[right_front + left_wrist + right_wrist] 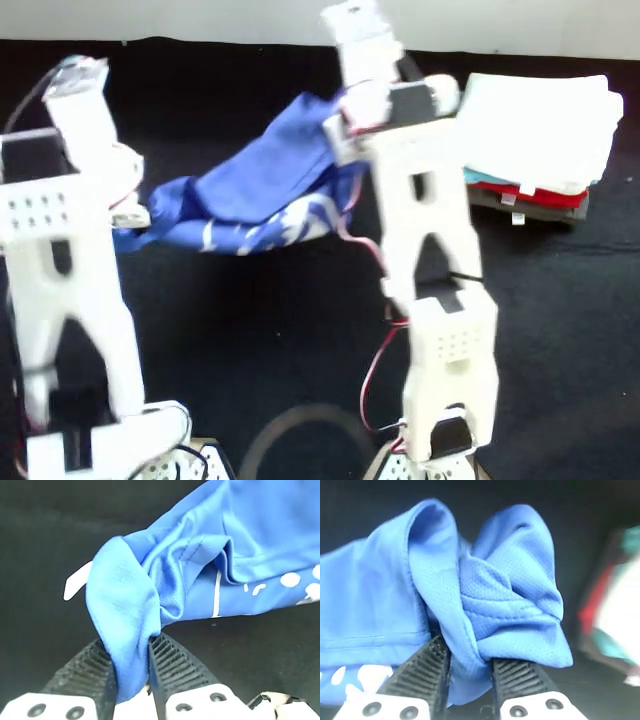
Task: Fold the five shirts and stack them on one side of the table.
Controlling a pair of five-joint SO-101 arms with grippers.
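Both pincers are clamped on bunched cloth: the left pincer [131,672] holds 1 end of the blue shirt [260,190] and the right pincer [470,680] the other, so the shirt is slung slack between them over the desk [250,330]. Done well, this step likely means drawing the 2 ends apart evenly, then laying the cloth flat. Bare desk lies in front. The stack of folded shirts [535,135] sits near the right pincer.
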